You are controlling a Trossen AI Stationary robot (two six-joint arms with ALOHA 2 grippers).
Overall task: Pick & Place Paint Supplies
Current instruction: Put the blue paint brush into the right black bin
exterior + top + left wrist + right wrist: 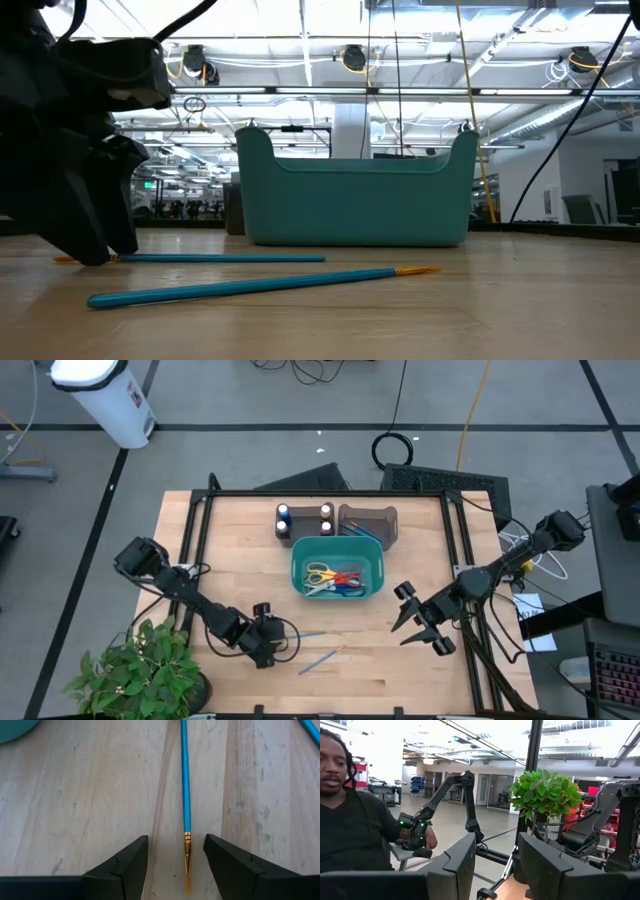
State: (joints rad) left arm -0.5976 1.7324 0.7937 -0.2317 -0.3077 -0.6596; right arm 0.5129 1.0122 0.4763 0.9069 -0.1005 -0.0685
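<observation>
Two thin blue paintbrushes lie on the wooden table near its front edge: one (310,635) (185,780) with a gold ferrule and an orange tip, and a second (320,658) (260,285) nearer the front. My left gripper (265,645) (176,839) is low over the table and open. Its fingers stand on either side of the first brush's tip without touching it. Several small paint bottles (304,520) stand behind the teal bin. My right gripper (420,622) (495,865) hangs open, raised above the table's right side, with nothing in it.
A teal bin (300,550) (355,200) holding scissors stands mid-table, with a brown holder (368,523) behind it. A potted plant (140,670) stands at the near left corner. A seated person (350,830) shows beyond the table in the right wrist view.
</observation>
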